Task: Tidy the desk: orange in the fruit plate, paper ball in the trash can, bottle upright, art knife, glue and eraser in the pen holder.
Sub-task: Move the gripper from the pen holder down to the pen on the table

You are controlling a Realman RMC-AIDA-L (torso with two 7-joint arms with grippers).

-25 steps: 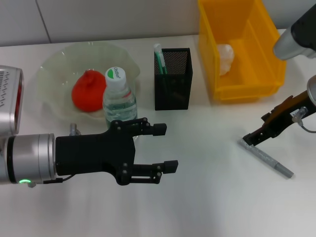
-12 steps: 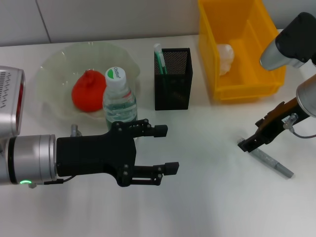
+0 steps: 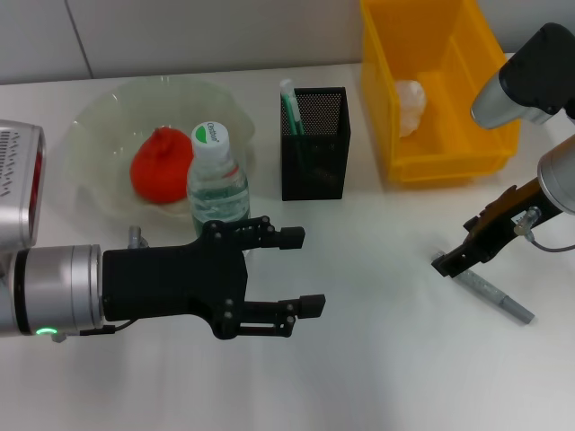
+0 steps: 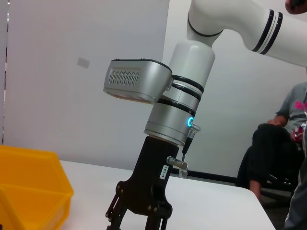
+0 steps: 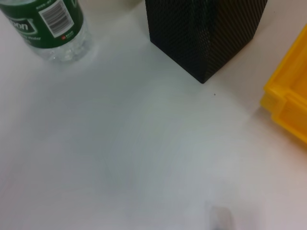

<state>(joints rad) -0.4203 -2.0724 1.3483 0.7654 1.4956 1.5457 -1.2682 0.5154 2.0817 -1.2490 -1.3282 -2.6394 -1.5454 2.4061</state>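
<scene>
While the left gripper (image 3: 301, 271) is hovering nearest with its fingers spread wide and empty, the right gripper (image 3: 446, 262) is reaching down to the far end of the art knife (image 3: 485, 289), its finger state unclear. Farther back, the bottle (image 3: 216, 180) is standing upright against the fruit plate (image 3: 94, 126) holding the orange (image 3: 162, 166), with the pen holder (image 3: 314, 144) on the desk and the paper ball (image 3: 409, 106) sitting in the trash can (image 3: 436, 85) beyond.

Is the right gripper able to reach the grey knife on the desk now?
Probably yes. The right gripper hangs right at the far end of the knife, and nothing lies between them on the desk.
</scene>
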